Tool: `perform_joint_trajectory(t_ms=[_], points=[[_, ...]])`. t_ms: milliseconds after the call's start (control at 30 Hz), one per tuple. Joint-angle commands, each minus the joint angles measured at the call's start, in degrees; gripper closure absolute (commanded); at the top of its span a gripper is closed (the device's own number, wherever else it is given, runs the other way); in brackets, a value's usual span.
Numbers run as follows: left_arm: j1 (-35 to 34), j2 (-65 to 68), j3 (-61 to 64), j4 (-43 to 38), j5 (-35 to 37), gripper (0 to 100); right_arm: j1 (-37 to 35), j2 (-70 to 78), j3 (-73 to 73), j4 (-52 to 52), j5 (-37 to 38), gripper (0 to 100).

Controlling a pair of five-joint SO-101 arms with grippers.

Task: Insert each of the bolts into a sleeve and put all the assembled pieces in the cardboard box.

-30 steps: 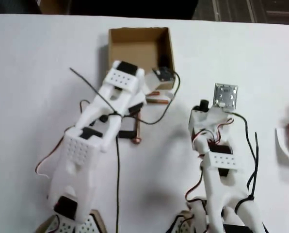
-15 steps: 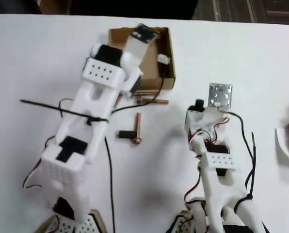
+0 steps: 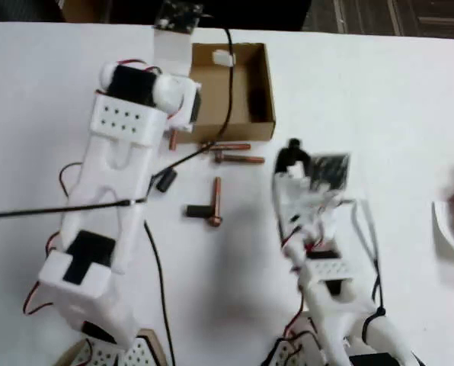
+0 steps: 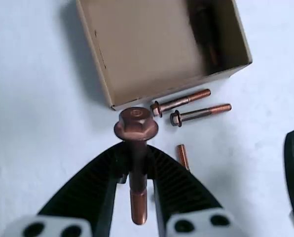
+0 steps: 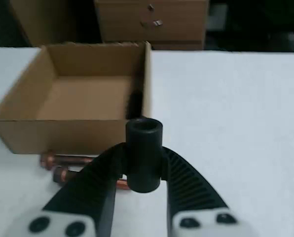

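**Bolt and sleeve both held, not yet joined**

1. Left pincer (image 4: pixel 137 157): closed on the shank of a copper-coloured bolt (image 4: pixel 136 124), with the jaws apart only by the shank's width. The flanged head stands clear beyond the fingertips. The other end runs back between the jaws toward the wrist. The bolt hangs above the counter (image 4: pixel 33 128), just beside a corner of the cardboard box (image 4: pixel 100 69) and outside it.

2. Right pincer (image 5: pixel 143 165): clamped round the lower half of a black sleeve (image 5: pixel 143 148), whose open bore faces away from the jaws. The sleeve sits in front of the box, apart from it.

3. Handling, as judged:
   - The bolt is rigid metal, small and probably light. Its smooth shank could twist under a side load, so a hold close under the head looks soundest.
   - The sleeve is stiff and round, so it may rotate in the grip. It is best held across its body with the mouth left free.

4. Other items: two loose bolts (image 4: pixel 181 102) lie on the counter just beside the box wall. A dark piece (image 4: pixel 206 29) lies inside the box against one wall, too shadowed to identify.
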State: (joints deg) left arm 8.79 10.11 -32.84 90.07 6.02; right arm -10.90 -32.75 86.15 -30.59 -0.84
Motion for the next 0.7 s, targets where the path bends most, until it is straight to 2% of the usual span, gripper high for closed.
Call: perform_joint_trajectory(t_ms=[0, 100, 167, 367, 400, 533, 667], points=[[-0.88, -6.59, 1.63, -4.22, 0.35, 97, -3.21, -2.33, 1.93, -9.89, 0.0, 97.8], [-0.88, -10.99, 10.68, -11.43, 0.35, 97, -3.3, -2.33, 1.85, -9.8, -0.26, 97.8], [-0.79, -16.26, 20.88, -20.84, 0.35, 97, -3.47, -2.33, 1.85, -9.98, -0.35, 97.8], [-0.44, -42.29, 62.64, -61.89, 0.53, 97, -5.14, -2.24, 1.93, -10.24, -0.44, 97.8], [-0.44, -46.07, 67.3, -65.93, 0.62, 97, -5.93, -2.24, 2.11, -10.24, -0.44, 97.8], [-0.88, -51.6, 73.1, -67.78, 4.66, 97, -8.4, -2.24, 2.29, -11.21, -0.44, 97.8], [-0.26, -52.4, 73.27, -75.25, 6.07, 97, -9.36, -2.24, 7.3, -23.08, -0.26, 97.8]])
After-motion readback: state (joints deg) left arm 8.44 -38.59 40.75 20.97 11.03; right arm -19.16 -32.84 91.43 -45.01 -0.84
